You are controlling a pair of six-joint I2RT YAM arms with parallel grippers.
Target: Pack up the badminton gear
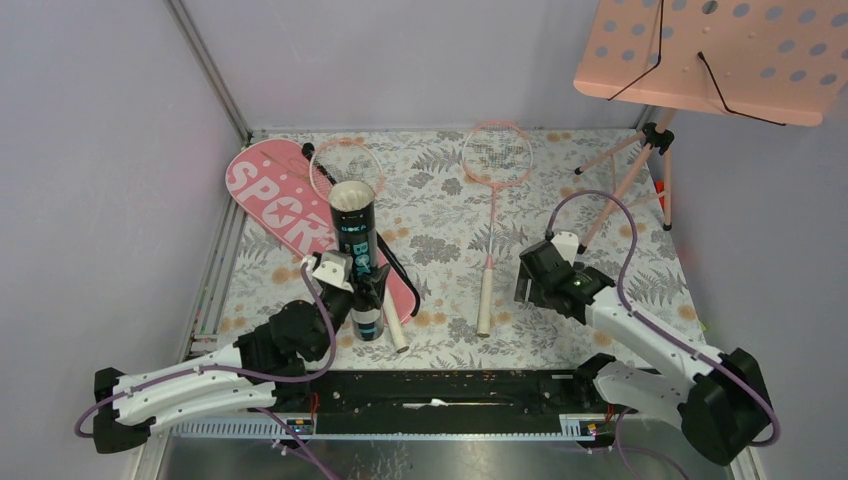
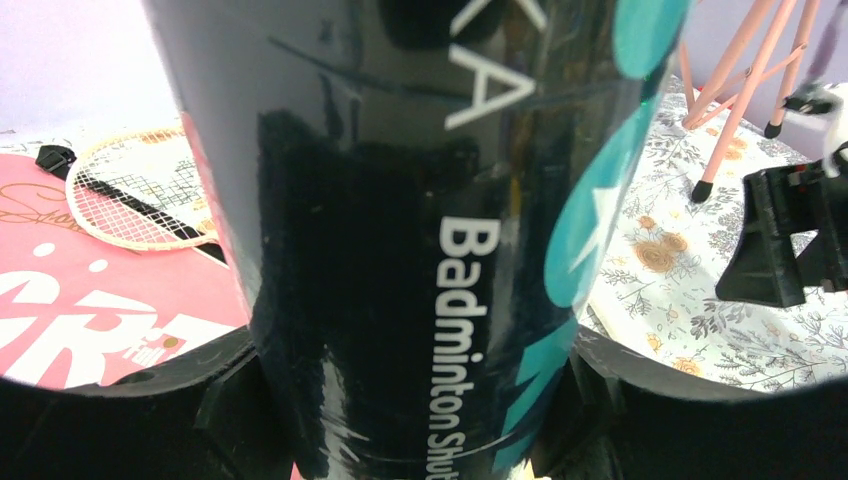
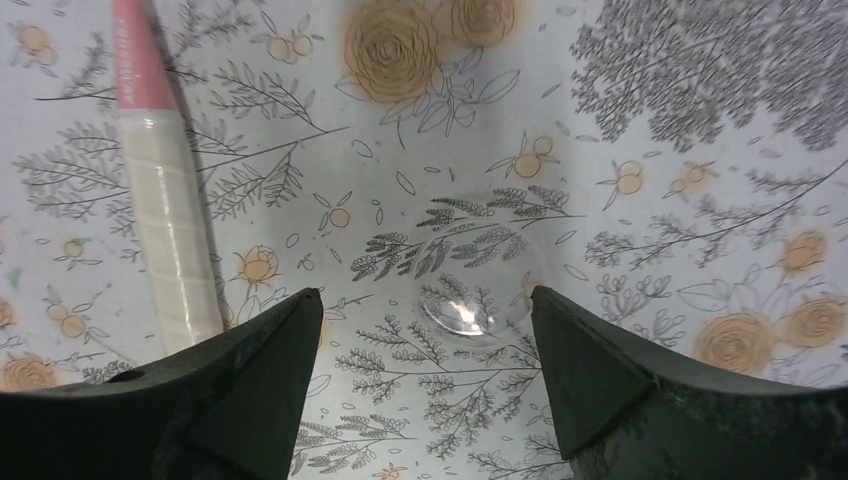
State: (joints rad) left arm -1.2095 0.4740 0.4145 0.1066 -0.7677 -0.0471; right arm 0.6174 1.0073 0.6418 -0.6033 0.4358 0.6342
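The black tube [image 1: 356, 262] stands upright near the front left with its top end open. My left gripper [image 1: 362, 292] is shut on its middle, and the tube [image 2: 420, 200] fills the left wrist view between the jaws of the left gripper [image 2: 420, 400]. Behind it lies the pink "SPORT" cover [image 1: 280, 205], with one pink racket [image 1: 345, 165] across it. A second racket [image 1: 494, 155] lies mid-table, its white handle [image 3: 170, 240] left of my right gripper [image 3: 425, 300]. The right gripper [image 1: 533, 280] is open, low over the cloth, with a small clear round lid [image 3: 465, 312] between its fingertips.
A pink perforated music stand [image 1: 715, 50] on tripod legs [image 1: 640, 165] occupies the back right corner. Pale walls close the left, back and right sides. A black rail [image 1: 450, 390] runs along the near edge between the arm bases.
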